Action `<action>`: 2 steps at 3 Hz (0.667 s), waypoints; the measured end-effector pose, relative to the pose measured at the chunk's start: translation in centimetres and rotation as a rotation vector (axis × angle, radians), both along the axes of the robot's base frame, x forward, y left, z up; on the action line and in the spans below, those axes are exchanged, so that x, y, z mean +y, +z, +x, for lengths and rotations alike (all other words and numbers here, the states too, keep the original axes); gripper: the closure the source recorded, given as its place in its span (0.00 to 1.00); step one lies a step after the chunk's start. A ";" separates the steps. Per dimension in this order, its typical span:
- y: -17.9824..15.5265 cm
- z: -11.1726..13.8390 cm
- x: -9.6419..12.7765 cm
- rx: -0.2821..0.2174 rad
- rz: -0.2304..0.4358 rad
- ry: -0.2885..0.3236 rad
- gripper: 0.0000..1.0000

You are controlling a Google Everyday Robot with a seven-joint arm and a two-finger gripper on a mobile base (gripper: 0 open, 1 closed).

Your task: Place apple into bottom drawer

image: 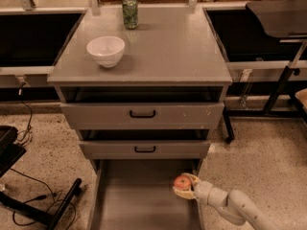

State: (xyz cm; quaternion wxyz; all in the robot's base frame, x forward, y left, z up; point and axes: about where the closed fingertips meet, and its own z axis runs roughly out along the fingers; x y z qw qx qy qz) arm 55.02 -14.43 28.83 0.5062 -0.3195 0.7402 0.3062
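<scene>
The apple (182, 182) is small, round and red-orange. My gripper (183, 186) is shut on the apple and holds it over the right side of the bottom drawer (139, 200), just inside its right wall. The bottom drawer is pulled out, a long plain grey tray, and nothing lies on its floor. My pale arm (230, 206) reaches in from the lower right.
Two upper drawers with black handles (142, 114) sit above, slightly open. A white bowl (105, 50) and a green soda can (130, 12) stand on the cabinet top. A black stand and cables (43, 205) lie on the floor at left. Dark tables flank the cabinet.
</scene>
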 end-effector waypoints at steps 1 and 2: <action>-0.5 0.4 0.9 0.003 -0.003 0.020 1.00; -3.5 1.3 5.5 0.013 -0.024 0.097 1.00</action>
